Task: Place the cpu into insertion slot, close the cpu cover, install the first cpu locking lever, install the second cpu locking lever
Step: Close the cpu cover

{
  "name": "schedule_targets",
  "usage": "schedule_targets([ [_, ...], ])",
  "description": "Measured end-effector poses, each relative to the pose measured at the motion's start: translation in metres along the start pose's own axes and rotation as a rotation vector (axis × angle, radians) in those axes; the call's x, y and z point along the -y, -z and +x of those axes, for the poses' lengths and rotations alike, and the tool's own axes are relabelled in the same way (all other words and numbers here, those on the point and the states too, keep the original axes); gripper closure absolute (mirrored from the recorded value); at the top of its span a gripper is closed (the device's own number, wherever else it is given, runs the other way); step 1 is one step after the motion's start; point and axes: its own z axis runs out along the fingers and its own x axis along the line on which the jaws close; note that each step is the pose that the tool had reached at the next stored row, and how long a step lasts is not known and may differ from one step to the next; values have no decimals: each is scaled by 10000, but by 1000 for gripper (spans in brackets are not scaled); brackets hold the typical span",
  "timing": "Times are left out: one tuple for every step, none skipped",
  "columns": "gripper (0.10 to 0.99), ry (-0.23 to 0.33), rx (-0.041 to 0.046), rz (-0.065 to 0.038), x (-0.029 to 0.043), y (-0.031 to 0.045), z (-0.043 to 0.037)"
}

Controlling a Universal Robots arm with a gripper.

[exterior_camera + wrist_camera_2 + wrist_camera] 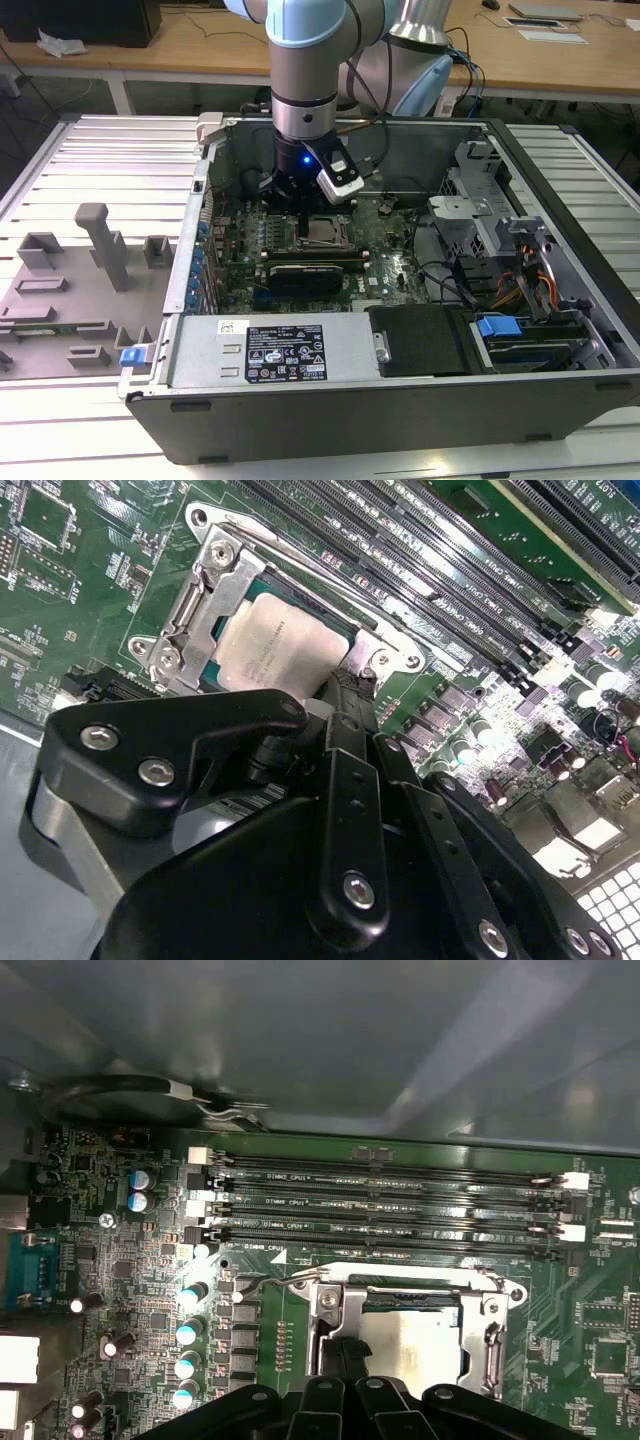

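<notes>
The cpu (272,645), its silvery top face up, lies in the insertion slot (318,608), of which a dark rim shows around it. The cpu cover (205,585), a silvery metal frame, lies flat over the chip's edges; in the first wrist view the cover (335,1310) frames the cpu (415,1345). A thin wire locking lever (300,558) runs along the socket's side nearest the memory slots (390,1200). My gripper (350,685) is shut, with its tip down at one corner of the cover. In the exterior view the gripper (302,228) stands just beside the socket (323,232).
The open computer case (560,180) lies on a slatted metal table. A long black expansion card (310,272) sits in front of the socket, with drive bays and cables (500,280) at the exterior view's right. Grey fixtures (100,250) stand outside the case at the exterior view's left.
</notes>
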Motion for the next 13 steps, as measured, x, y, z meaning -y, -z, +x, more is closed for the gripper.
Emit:
schedule_targets([
  [980,46,-4,2,1,-8,1],
  [980,88,-5,3,1,-13,2],
  [980,103,-4,1,1,-15,2],
  [980,107,-1,-3,0,-16,1],
  [980,112,0,-4,0,-17,1],
  [980,113,0,-4,0,-16,1],
  [980,112,1,-5,0,-16,1],
  [980,113,3,-7,-1,-10,0],
  [980,113,7,-11,-1,-5,-1],
  [980,113,8,-11,-2,8,-1],
  [980,114,1,-3,0,22,-1],
  [980,114,2,-4,0,33,-1],
  [980,114,1,-4,0,44,-1],
])
